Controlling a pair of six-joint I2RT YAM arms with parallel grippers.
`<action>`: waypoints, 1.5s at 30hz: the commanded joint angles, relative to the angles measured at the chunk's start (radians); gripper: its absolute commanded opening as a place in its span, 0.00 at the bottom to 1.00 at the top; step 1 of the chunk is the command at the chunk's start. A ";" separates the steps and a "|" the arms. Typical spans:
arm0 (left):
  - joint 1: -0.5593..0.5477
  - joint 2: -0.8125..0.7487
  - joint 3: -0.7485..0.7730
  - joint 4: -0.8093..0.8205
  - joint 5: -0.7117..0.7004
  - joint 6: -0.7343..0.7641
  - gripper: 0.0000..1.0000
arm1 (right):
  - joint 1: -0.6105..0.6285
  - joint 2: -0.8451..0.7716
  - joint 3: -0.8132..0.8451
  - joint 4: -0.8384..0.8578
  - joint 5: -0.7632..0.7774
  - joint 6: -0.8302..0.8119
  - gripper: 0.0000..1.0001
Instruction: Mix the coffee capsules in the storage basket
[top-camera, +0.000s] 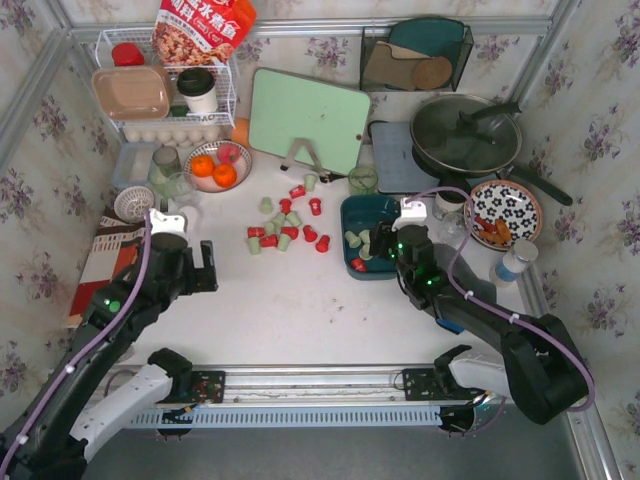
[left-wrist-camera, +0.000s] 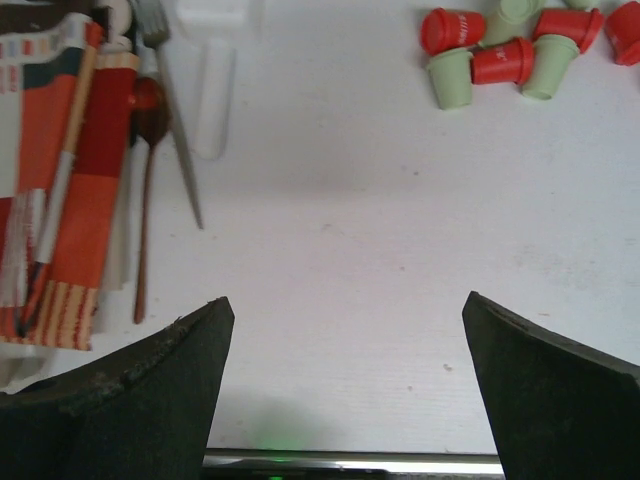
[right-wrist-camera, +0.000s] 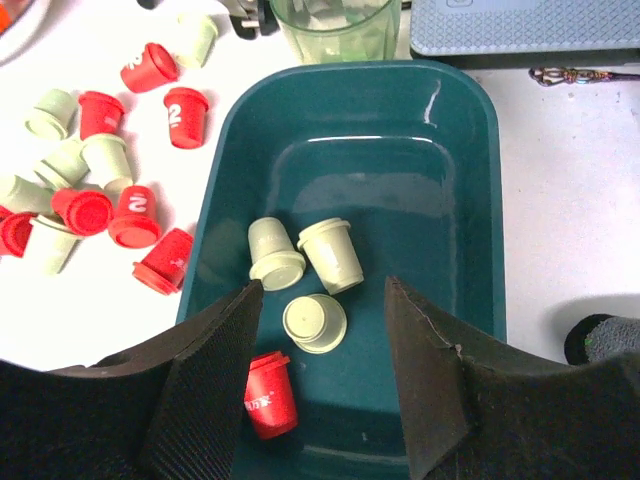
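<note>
Four coffee capsules (right-wrist-camera: 325, 255) are lying in the storage basket (right-wrist-camera: 450, 150), the rest sitting left of it on the counter (top-camera: 300, 310). The right fingers (right-wrist-camera: 215, 380) and left fingers (left-wrist-camera: 150, 390) are hanging apart, empty. The capsules are probably light, stiff and slippery, so pinching across the tapered wall looks best.

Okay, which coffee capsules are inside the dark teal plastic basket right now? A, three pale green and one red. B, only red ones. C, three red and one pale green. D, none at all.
A: the right wrist view shows three pale green cup-shaped capsules and one red capsule lying in the dark teal plastic storage basket.
</note>
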 joint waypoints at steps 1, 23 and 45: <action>0.001 0.092 -0.010 0.114 0.093 -0.110 0.99 | 0.001 -0.036 -0.031 0.112 0.020 0.017 0.59; 0.000 1.031 0.212 0.511 0.155 -0.076 0.47 | 0.001 -0.064 -0.084 0.212 -0.082 0.034 0.60; 0.019 1.210 0.268 0.523 0.049 -0.117 0.37 | 0.001 -0.015 -0.064 0.213 -0.138 0.036 0.60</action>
